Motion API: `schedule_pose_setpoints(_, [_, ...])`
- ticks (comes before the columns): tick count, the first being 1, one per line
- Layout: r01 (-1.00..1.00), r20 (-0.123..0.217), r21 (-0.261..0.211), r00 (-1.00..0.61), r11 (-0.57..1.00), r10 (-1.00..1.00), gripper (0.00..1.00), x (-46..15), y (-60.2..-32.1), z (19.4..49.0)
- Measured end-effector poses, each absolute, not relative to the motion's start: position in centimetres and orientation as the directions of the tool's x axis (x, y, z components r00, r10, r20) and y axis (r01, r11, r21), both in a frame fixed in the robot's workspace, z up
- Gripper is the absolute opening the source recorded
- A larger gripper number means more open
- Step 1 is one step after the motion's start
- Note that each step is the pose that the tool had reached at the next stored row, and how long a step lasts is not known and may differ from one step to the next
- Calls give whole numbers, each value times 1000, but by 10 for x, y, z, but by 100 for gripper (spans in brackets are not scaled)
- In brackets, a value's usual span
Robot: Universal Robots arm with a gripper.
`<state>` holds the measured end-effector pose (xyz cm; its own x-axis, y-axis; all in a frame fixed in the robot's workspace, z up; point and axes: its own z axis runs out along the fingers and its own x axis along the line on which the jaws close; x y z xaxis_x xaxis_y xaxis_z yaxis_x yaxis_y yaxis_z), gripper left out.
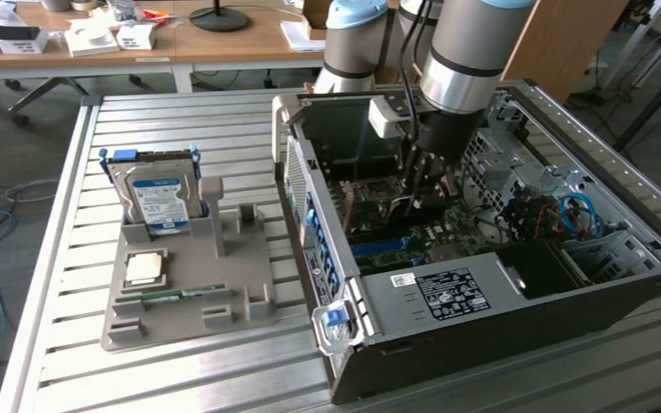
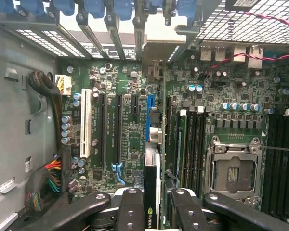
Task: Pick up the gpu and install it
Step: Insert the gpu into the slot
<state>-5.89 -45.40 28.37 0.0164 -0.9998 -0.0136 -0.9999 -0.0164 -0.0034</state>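
**Operator:** Report the end effector state.

**Technician:** The gripper (image 2: 156, 214) is clamped on the gpu (image 2: 152, 178). One of the fingers (image 2: 131, 209) presses each flat face, and the card stands edge-on between them, logo edge facing the wrist camera.

**Operator:** Where does the card lie relative to the gripper?

**Technician:** Directly between the jaws. Its long axis runs straight away from the gripper, parallel to the expansion slots on the motherboard (image 2: 130, 144).

**Operator:** Which slot is closest?

**Technician:** The blue slot (image 2: 148, 115). In the wrist view the card's slim edge lies in line with it, the white slot (image 2: 86, 130) well off to one side and the CPU socket (image 2: 233, 173) to the other. Alignment looks close. I cannot tell whether the connector edge touches the slot.

**Operator:** Beyond that?

**Technician:** The blue bracket clips (image 2: 94, 7) at the case rear lie past the slot's far end. In the exterior view the arm reaches down into the open computer case (image 1: 457, 344). On the exterior view's left, well apart, the parts tray (image 1: 182, 318) holds the hard drive (image 1: 161, 200) and the memory stick (image 1: 169, 295).
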Motion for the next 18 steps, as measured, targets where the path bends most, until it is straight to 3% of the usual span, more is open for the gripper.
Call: schedule_pose_setpoints(18, [-1000,-13,-3,17,-16,-1000,26,-61,-454,277])
